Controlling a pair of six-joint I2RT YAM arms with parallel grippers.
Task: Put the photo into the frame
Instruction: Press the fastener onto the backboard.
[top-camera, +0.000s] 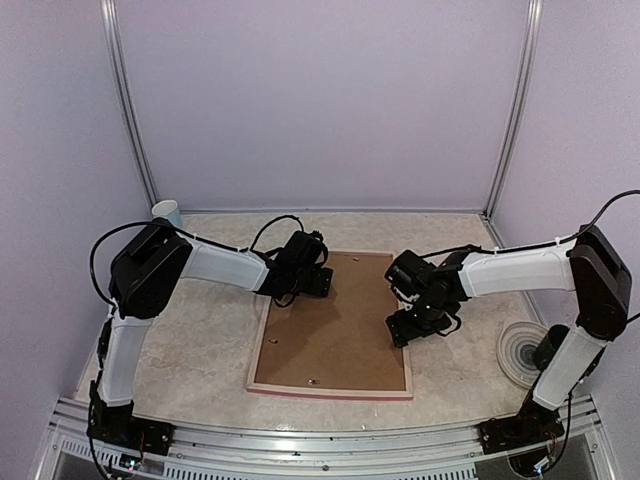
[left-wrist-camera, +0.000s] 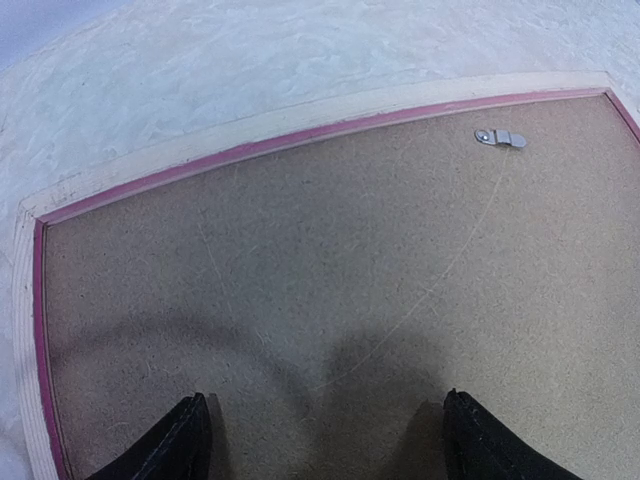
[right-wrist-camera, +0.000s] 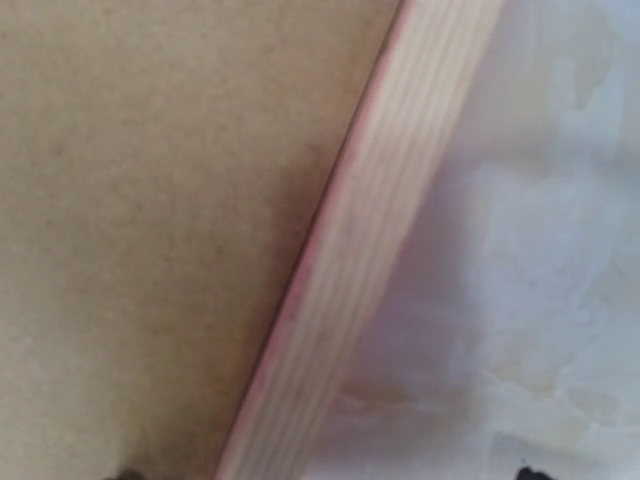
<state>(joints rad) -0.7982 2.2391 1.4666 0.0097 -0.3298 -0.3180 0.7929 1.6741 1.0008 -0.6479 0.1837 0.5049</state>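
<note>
Frame (top-camera: 330, 391) lies face-down on the bench (top-camera: 200, 350), backing board (top-camera: 335, 320) seated; the photo is not visible. Right gripper (top-camera: 410, 327), spread, straddles the right rail, which runs near-to-far; left gripper (left-wrist-camera: 330, 440), spread and empty, hovers over the board's far-left corner

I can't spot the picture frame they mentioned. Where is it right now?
In the overhead view the frame lies face down at the middle of the table, left pincer above its far left corner, right pincer over its right rail.

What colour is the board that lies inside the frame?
Plain brown, like pressed fibreboard; the backing board inside the frame shows best in the left wrist view.
</note>
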